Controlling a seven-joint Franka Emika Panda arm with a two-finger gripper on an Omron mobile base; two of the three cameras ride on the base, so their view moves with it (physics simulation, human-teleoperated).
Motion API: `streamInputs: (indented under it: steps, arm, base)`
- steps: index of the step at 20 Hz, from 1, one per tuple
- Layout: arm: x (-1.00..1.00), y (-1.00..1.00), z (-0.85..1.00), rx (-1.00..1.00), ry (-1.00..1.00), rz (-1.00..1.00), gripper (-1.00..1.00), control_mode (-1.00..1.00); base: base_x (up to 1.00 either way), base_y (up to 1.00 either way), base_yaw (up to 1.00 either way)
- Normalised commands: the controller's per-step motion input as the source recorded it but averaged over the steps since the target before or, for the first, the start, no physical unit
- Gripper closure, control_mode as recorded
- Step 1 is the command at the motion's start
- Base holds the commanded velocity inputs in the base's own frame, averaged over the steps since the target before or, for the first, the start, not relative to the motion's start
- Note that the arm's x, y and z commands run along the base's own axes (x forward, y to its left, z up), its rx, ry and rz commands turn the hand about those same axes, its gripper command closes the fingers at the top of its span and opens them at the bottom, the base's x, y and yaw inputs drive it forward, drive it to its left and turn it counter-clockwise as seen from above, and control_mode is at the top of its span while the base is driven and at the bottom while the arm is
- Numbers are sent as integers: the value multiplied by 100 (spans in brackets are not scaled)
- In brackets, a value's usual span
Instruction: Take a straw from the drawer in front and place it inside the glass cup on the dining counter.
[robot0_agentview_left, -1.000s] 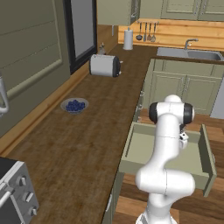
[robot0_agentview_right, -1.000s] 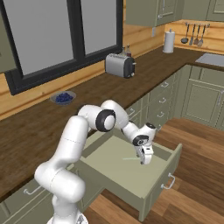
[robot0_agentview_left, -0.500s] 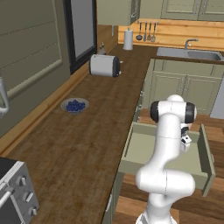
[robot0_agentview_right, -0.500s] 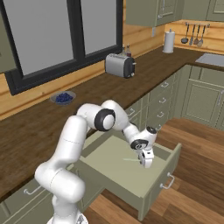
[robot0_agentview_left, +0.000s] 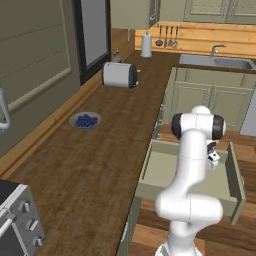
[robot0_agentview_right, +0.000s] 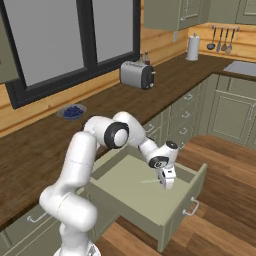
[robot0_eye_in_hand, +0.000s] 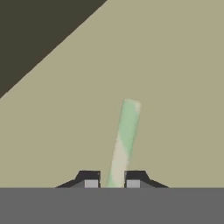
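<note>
Low centre of the hand view: the end effector (robot0_eye_in_hand: 112, 183) straddled the thin pale straw (robot0_eye_in_hand: 124, 142) narrowly—grip unconfirmed—inside the open sage-green drawer (robot0_agentview_right: 197, 184).

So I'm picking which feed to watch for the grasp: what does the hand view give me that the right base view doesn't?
Hand view: the straw runs down between the two fingertips, which stand apart on either side of it.

Right base view: the open drawer, the arm reaching in, the toaster on the worktop.

Both: the straw lying on the drawer's pale floor by the gripper.
</note>
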Motion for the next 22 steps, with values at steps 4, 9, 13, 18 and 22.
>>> streamInputs:
  steps: [4, 9, 13, 18, 22]
  arm:
    - [-16, 3, 89, -18, -6, 0, 100, -100]
    - [-23, 6, 100, -18, -6, 0, 100, -100]
    - [-37, 5, 100, -17, -6, 0, 100, -100]
    - [-40, 10, 100, -16, -7, 0, 100, -100]
    - [-44, 7, 100, -13, -5, 0, 100, -100]
  base:
    - [0, 0, 0]
    - [0, 0, 0]
    - [0, 0, 0]
    - [0, 0, 0]
    - [0, 0, 0]
